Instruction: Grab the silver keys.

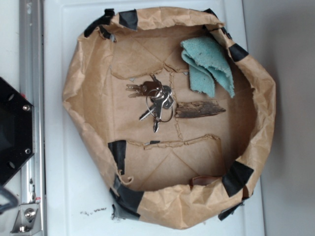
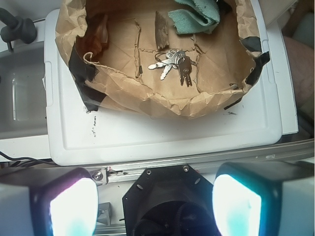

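The silver keys (image 1: 155, 101) lie fanned out on their rings on the floor of a brown paper bag bowl (image 1: 81, 105), near its middle. In the wrist view the silver keys (image 2: 173, 63) sit far ahead inside the brown paper bag bowl (image 2: 170, 103). My gripper (image 2: 155, 206) is open, its two bright pads (image 2: 74, 209) wide apart at the bottom of the wrist view, above the robot's black base and well back from the bowl. Nothing is between the jaws. The gripper does not show in the exterior view.
A brown wood sliver (image 1: 199, 109) lies just right of the keys, and a teal cloth scrap (image 1: 206, 65) lies at the bowl's far right. The bowl stands on a white tray (image 1: 64, 196). The black robot base (image 1: 12, 130) and a metal rail (image 1: 32, 49) are at the left.
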Available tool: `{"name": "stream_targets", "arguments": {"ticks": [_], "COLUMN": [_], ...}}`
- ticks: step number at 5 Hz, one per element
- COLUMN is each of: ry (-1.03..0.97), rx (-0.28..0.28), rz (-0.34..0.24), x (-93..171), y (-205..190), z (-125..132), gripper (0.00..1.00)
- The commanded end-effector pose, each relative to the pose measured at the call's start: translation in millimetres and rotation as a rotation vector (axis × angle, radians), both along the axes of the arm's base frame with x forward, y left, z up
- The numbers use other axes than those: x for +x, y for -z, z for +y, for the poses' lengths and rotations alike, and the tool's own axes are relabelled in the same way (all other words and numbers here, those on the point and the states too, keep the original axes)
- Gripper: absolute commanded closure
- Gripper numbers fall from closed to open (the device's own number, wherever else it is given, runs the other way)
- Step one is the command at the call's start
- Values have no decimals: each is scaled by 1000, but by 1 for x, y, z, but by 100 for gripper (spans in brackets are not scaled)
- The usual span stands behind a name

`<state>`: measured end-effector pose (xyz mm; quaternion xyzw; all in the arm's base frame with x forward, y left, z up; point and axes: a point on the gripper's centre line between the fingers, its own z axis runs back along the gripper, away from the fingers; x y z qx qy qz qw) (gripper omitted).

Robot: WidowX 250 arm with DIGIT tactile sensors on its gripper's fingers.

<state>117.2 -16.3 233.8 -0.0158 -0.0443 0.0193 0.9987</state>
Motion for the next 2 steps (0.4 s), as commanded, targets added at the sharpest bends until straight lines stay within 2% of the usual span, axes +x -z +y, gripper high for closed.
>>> {"name": "stream_targets", "arguments": {"ticks": [1,2], "ry": [-20,130], "rx": [-5,-43], "rz": [-106,-99], "x": [100,108], "y": [16,22], "z": [10,21], "gripper": [0,0]}}
